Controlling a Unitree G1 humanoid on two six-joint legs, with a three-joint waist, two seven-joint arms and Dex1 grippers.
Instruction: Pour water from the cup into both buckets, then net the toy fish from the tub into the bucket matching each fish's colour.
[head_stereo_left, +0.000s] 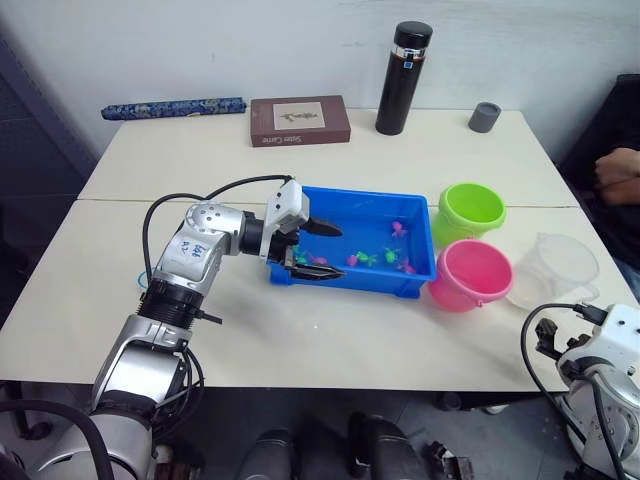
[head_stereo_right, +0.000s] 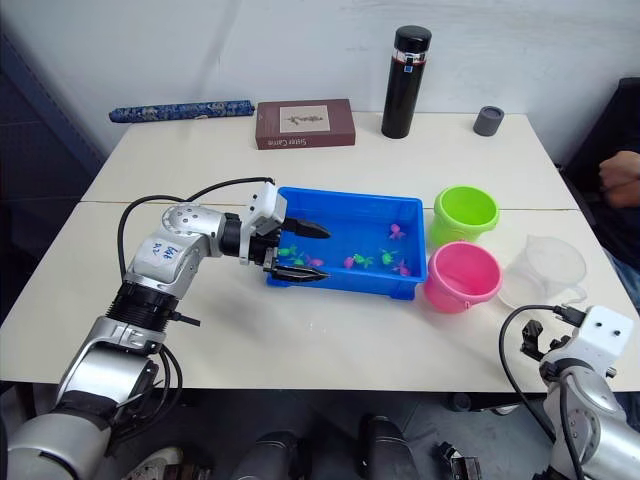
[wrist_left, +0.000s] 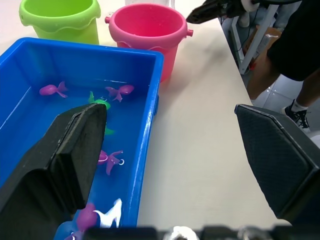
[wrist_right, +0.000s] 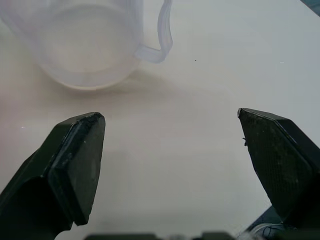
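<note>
The blue tub (head_stereo_left: 360, 192) sits mid-table with several green and pink toy fish (head_stereo_left: 365, 257) in it. My left gripper (head_stereo_left: 335, 251) is open at the tub's left end. It straddles the near wall, with one finger (wrist_left: 75, 150) over the inside and the other outside above the table. Just right of the tub stand the green bucket (head_stereo_left: 470, 212) and, nearer me, the pink bucket (head_stereo_left: 470, 272). The clear cup (head_stereo_left: 560, 268) stands upright on the table right of the pink bucket. My right gripper (wrist_right: 170, 150) hangs open over bare table just short of the cup (wrist_right: 90, 45).
Along the far edge of the table are a black flask (head_stereo_left: 403, 78), a small grey cap-like cup (head_stereo_left: 485, 116), a brown book (head_stereo_left: 299, 120) and a rolled blue cloth (head_stereo_left: 172, 107). A person's hand (head_stereo_left: 615, 175) rests at the right edge.
</note>
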